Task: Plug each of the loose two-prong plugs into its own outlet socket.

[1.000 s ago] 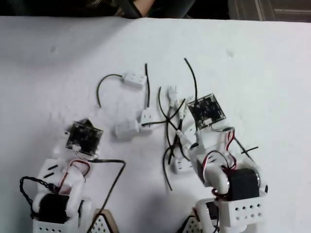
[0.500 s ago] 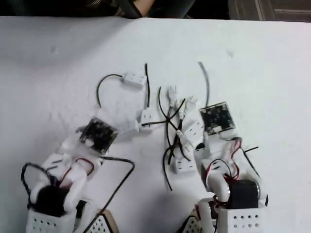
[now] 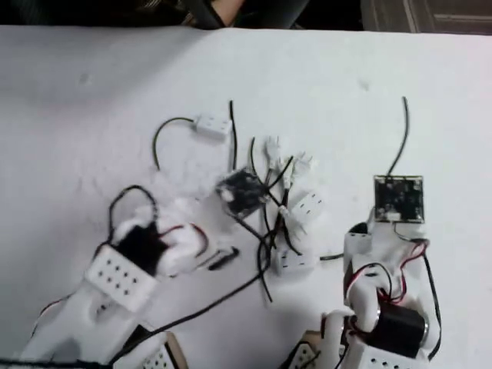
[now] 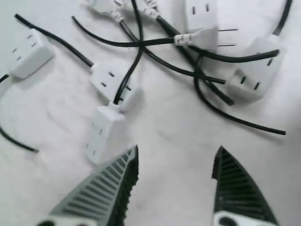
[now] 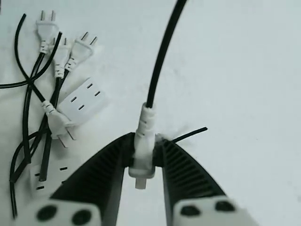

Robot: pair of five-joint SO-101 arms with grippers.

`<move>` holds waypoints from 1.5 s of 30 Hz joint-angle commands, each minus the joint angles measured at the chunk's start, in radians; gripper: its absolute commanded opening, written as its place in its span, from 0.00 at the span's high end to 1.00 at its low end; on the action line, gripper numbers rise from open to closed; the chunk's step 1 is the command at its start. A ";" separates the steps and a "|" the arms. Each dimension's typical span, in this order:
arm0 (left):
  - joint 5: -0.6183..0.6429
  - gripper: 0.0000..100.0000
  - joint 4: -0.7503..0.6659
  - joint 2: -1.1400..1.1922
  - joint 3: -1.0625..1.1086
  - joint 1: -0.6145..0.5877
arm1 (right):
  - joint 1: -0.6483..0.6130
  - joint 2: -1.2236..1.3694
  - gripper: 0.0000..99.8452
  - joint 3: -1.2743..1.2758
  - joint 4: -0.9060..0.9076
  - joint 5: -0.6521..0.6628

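Note:
My right gripper (image 5: 145,141) is shut on a white two-prong plug (image 5: 142,162), off to the right of the tangle. The plug's black cord (image 3: 401,138) runs away across the bare table. My left gripper (image 4: 176,155) stands open just above the table, short of a white outlet socket (image 4: 101,134). More sockets (image 4: 110,80) (image 4: 254,77) and a loose plug (image 4: 202,37) lie among crossed black cords beyond it. In the high view, sockets (image 3: 306,206) (image 3: 292,263) and plugs (image 3: 271,146) sit at the table's middle.
One socket (image 3: 211,124) with a curled cord lies apart at the back left. Two plugs (image 5: 44,23) (image 5: 80,47) lie side by side at the far end of the tangle. The white table (image 3: 77,115) stretches open to the left, right and back.
My left arm has swung right to the cord pile and covers two sockets from above. My right arm has carried its plug rightward out of the pile, cord trailing.

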 commanded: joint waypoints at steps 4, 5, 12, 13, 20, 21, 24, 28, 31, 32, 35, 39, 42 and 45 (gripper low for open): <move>0.029 0.72 -0.160 0.183 -0.044 0.188 | 0.065 -0.054 0.98 -0.009 -0.012 -0.005; 0.029 0.72 -0.186 0.217 -0.046 0.202 | 0.065 -0.061 0.98 -0.006 -0.012 -0.005; 0.029 0.72 -0.316 0.499 -0.114 0.277 | 0.061 -0.067 0.98 -0.005 0.024 -0.005; 0.029 0.72 -0.316 0.538 -0.140 0.282 | 0.061 -0.067 0.98 -0.005 0.024 -0.005; 0.023 0.72 -0.316 0.751 -0.295 0.334 | 0.062 -0.067 0.98 -0.005 0.024 0.000; 0.023 0.72 -0.316 0.774 -0.310 0.341 | 0.062 -0.067 0.98 -0.005 0.024 0.000; 0.021 0.72 -0.316 0.845 -0.351 0.358 | 0.062 -0.067 0.98 -0.005 0.025 0.000; 0.029 0.73 -0.308 0.924 -0.411 0.360 | 0.062 -0.067 0.98 -0.005 0.025 0.002; 0.026 0.81 -0.307 0.932 -0.417 0.364 | 0.062 -0.067 0.98 -0.005 0.025 0.002; 0.028 0.84 -0.307 0.932 -0.419 0.364 | 0.062 -0.067 0.98 -0.005 0.025 0.002; 0.029 0.93 -0.279 0.915 -0.423 0.364 | 0.062 -0.067 0.98 -0.005 0.025 0.002; 0.029 0.98 -0.166 0.805 -0.423 0.361 | 0.062 -0.067 0.98 -0.005 0.025 0.002; 0.029 0.98 -0.089 0.671 -0.416 0.357 | 0.062 -0.067 0.98 -0.005 0.025 0.002; 0.029 0.98 -0.012 0.530 -0.417 0.340 | 0.061 -0.067 0.98 -0.005 0.025 0.002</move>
